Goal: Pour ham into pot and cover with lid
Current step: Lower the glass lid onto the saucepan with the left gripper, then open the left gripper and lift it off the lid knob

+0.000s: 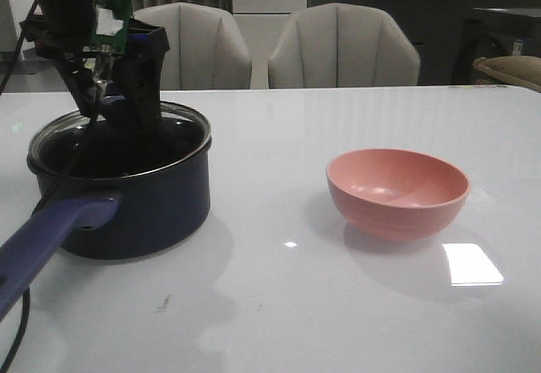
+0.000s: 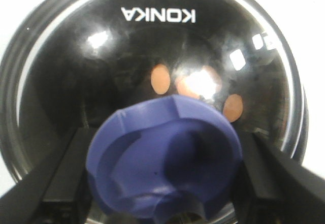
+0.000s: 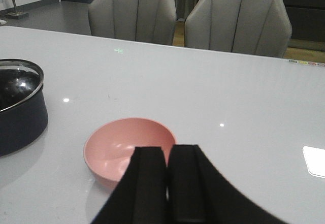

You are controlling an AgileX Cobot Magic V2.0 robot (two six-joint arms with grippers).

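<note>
Already the lid (image 1: 118,140) sits on the pot (image 1: 127,195), sealing the ham (image 2: 160,79) inside; left fingers (image 2: 66,178) flank the knob (image 2: 162,158), grip uncertain. Right fingers (image 3: 167,183), closed and empty, hover by the bowl (image 1: 397,191) on the desk (image 1: 279,305).

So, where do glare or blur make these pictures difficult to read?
Left wrist view: bright glare spots on the lid wash out part of the ham; the knob is blurred, too close. Front view: a window reflection shines on the table beside the bowl. Right wrist view: mostly clear.
</note>
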